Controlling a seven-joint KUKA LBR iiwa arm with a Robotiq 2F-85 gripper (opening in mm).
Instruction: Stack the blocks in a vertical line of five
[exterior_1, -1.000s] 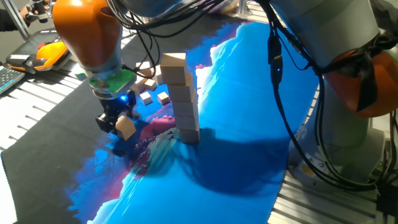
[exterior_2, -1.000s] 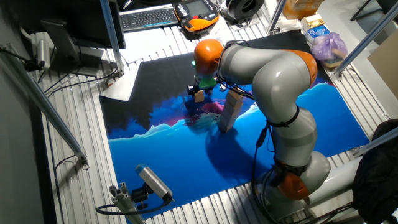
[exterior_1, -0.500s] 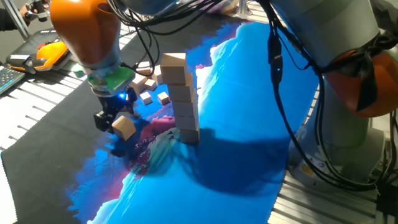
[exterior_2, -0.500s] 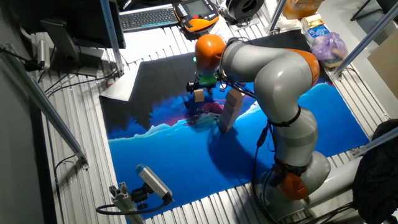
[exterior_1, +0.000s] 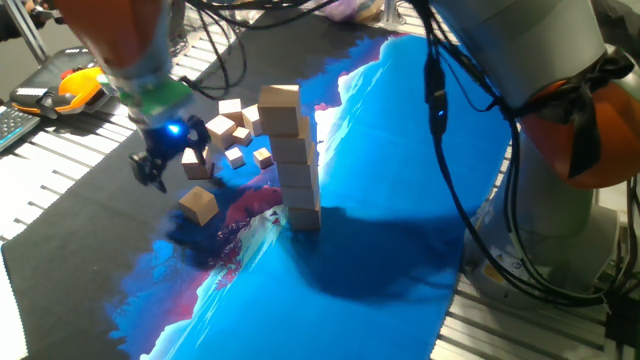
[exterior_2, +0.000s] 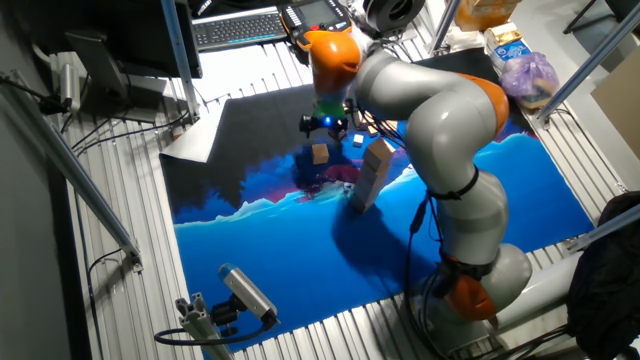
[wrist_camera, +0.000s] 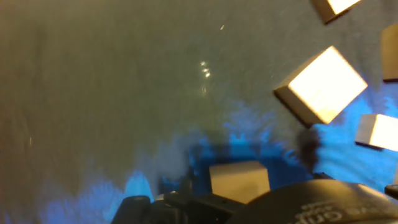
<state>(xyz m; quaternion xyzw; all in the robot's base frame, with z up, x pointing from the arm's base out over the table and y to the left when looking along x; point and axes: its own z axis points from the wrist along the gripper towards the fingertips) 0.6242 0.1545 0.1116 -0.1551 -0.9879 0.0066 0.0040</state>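
Gripper (exterior_1: 163, 163) has lifted up and back since a second ago, and the block (exterior_1: 199, 205) it was clamping then now sits alone on the mat (exterior_1: 380, 230), below and just in front of the fingers. Jaws look spread with nothing between them, though in both fixed views they are small and dark, so that is a probable read, not a sure one. The hand view shows the same block (wrist_camera: 239, 181) at the bottom edge, with the mat under it.

Loose blocks (exterior_1: 232, 125) lie scattered behind the gripper, near the tower's far side; some show in the hand view (wrist_camera: 321, 85) too.

The tower (exterior_1: 292, 160) stands upright to the right of the released block, well apart from it. It also shows in the other fixed view (exterior_2: 368, 178).
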